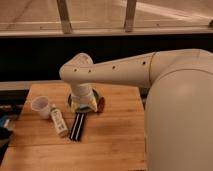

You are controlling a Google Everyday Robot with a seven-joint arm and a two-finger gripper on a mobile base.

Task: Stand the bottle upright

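While the bottle (59, 122) lies flat on your desk (115, 142) beside the cup (40, 106), your gripper (83, 106) hangs near it, jaws wide and empty.

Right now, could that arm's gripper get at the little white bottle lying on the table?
Probably yes. The gripper hangs open over the table, close beside the bottle, which lies flat with nothing on top. The cup and the striped black bar flank it closely, so space is tight.
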